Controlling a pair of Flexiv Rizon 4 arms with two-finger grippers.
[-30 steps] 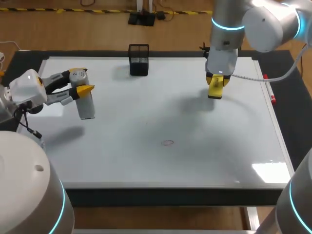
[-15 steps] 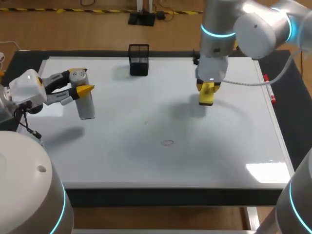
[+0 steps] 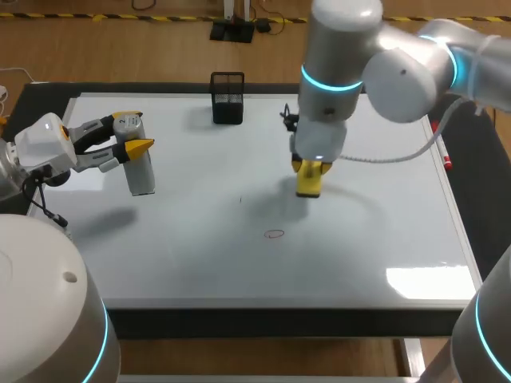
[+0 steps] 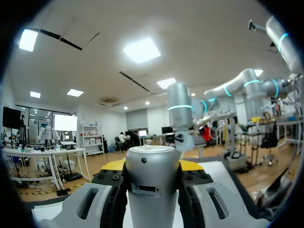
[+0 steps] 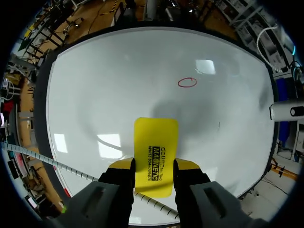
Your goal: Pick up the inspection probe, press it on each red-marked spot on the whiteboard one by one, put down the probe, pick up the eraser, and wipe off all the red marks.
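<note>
A: How many of each thing do you count?

B: Two arms. One silver cylindrical probe [image 3: 140, 171], one yellow rectangular eraser [image 3: 308, 183], and one flat white whiteboard [image 3: 184, 255] covering most of the dark table [image 3: 36, 100]. There is one thin red oval mark [image 3: 275, 234] on the board. Also one black mesh holder [image 3: 227, 98] at the board's far edge and one red marker pen [image 3: 441, 148] along its right edge.

A: And the fingers?

B: The left arm's fingers [image 3: 131, 134] are clamped on the probe near its top, holding it upright over the board's left side. The right arm's fingers [image 3: 310, 166] are clamped on the eraser over the board's middle. It sits just beyond the red mark and apart from it.

A: Does the eraser touch the board?

B: No, it does not.

A: What do the wrist views add?

B: The right wrist view shows both yellow tips pressing the eraser's [image 5: 156, 152] long edges, and the red mark [image 5: 187, 82] ahead of it. The left wrist view shows the probe's [image 4: 152, 190] flat end between the fingers [image 4: 152, 167], with the right arm [image 4: 179, 114] beyond. Only the head view takes in the holder.
</note>
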